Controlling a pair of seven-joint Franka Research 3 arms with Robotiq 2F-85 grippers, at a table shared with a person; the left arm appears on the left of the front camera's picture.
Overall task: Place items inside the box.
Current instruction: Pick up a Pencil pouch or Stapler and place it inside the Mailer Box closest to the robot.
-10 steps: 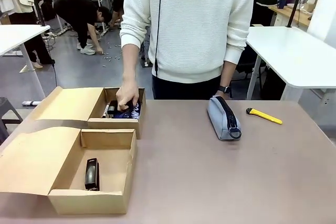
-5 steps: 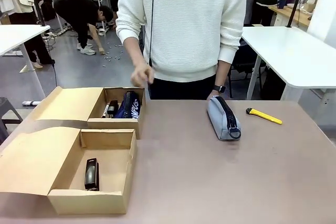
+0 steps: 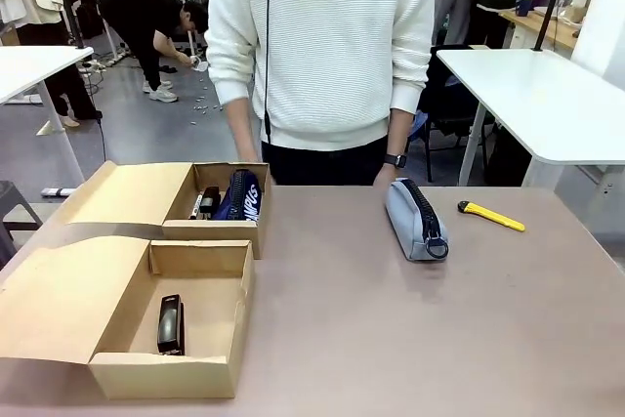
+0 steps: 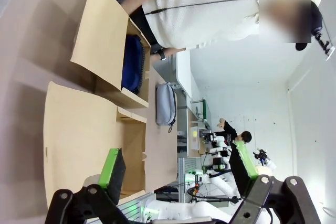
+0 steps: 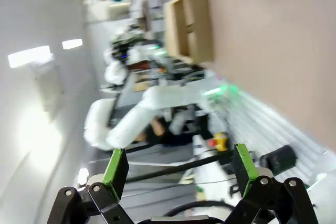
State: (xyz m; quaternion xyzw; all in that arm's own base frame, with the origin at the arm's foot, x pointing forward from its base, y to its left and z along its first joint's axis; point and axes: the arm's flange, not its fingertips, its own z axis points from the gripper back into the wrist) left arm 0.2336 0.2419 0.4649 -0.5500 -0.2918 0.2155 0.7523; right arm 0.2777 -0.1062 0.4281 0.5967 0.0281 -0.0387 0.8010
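Left pincer (image 4: 177,163): jaws spread wide, nothing between them.
Black stapler (image 3: 171,324): lying in the near box (image 3: 161,378).
Navy pouch (image 3: 241,194): standing on edge in the far box (image 3: 210,231).
Grey pouch (image 3: 416,219): on the table (image 3: 391,339), well right of the boxes. It looks soft and light, so you should pinch it across mid-body, clear of the zip pull.
Right pincer (image 5: 178,165): jaws wide apart, empty.

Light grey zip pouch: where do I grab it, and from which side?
Take the light grey fabric zip pouch across its middle, coming down from above. It lies flat on the brown table with its long axis running roughly from the person toward the robot, so closing across the narrow width probably fits best. Avoid the black pull ring at its near end.
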